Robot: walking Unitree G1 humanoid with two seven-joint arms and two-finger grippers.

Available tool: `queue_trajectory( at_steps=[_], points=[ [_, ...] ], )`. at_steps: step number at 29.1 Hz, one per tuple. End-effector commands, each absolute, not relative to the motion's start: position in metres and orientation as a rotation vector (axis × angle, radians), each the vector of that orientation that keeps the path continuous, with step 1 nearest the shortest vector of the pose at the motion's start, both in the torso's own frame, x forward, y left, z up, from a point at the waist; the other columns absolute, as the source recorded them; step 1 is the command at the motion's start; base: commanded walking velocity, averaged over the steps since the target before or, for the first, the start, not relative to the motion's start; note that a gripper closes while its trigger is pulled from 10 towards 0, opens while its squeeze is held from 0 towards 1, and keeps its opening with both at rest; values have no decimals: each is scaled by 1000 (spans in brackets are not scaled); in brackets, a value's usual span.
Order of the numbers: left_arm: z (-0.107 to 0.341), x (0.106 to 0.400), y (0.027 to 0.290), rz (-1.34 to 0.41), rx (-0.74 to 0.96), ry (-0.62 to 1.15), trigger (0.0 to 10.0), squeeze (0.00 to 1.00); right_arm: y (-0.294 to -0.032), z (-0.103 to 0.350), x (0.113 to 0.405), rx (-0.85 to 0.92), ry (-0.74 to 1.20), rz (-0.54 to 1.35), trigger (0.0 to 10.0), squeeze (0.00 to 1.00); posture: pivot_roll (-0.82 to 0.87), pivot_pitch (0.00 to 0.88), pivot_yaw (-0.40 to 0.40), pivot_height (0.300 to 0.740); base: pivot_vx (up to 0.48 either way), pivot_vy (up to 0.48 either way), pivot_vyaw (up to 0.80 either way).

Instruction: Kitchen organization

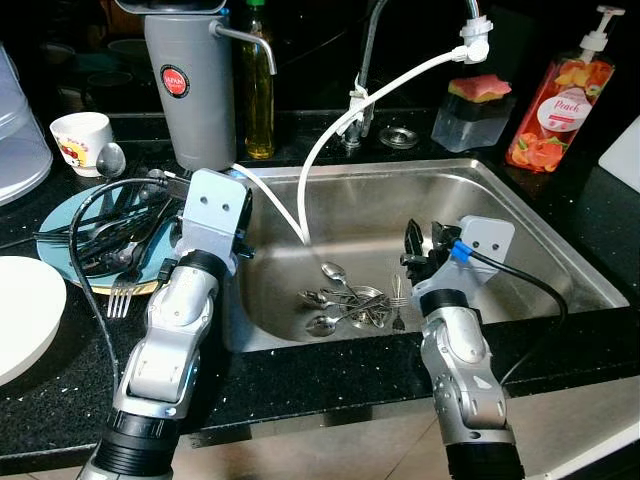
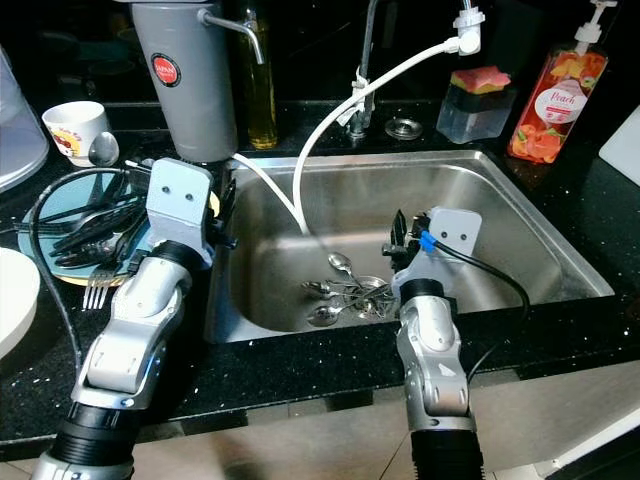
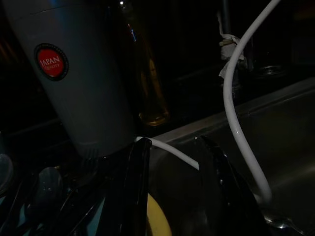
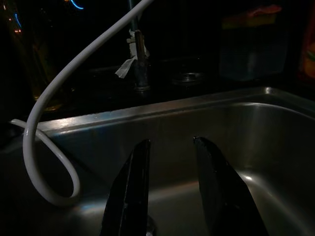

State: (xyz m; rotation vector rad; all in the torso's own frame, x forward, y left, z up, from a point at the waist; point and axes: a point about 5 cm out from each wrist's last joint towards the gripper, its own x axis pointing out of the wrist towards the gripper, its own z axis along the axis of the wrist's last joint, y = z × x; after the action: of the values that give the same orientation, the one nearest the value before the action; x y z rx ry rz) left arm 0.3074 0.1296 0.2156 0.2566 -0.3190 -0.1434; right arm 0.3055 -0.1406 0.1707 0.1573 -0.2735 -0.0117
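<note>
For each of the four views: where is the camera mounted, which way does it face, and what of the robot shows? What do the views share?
Left eye view: head, looking down at the sink; both silver arms show, left gripper by the blue plate, right gripper over the spoons.
Right eye view: same scene, slightly shifted.
Left wrist view: along open fingers toward the grey dispenser.
Right wrist view: along open fingers into the sink.
Shared: the white hose appears in all.

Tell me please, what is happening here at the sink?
The robot stands at a steel sink with a pile of spoons at its bottom. Its right gripper hangs open inside the basin, just beside the spoons, holding nothing. The left gripper is open over the sink's left rim, next to a blue plate of dark utensils and a fork.
</note>
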Motion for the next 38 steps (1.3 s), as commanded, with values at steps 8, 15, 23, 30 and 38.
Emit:
queue_trajectory(
  at_steps=[8, 15, 23, 30, 38],
  points=[
    [212, 304, 124, -152, 233, -307, 10000, 0, -137, 168, 304, 126, -252, 6, 10000, 0, 197, 24, -46, 740, 0, 0, 0],
    [212, 303, 123, -151, 235, -305, 10000, 0, -137, 168, 304, 114, -250, 12, 10000, 0, 194, 28, -52, 740, 0, 0, 0],
    [212, 304, 121, -152, 231, -306, 10000, 0, -138, 166, 304, 111, -238, 19, 10000, 0, 194, 30, -55, 740, 0, 0, 555],
    [212, 304, 121, -152, 232, -304, 10000, 0, -138, 166, 305, 115, -239, 23, 10000, 0, 194, 28, -55, 740, 0, 0, 800],
    [212, 305, 120, -154, 234, -304, 10000, 0, -137, 167, 305, 116, -238, 23, 10000, 0, 196, 20, -53, 740, 0, 0, 800]
  ],
)
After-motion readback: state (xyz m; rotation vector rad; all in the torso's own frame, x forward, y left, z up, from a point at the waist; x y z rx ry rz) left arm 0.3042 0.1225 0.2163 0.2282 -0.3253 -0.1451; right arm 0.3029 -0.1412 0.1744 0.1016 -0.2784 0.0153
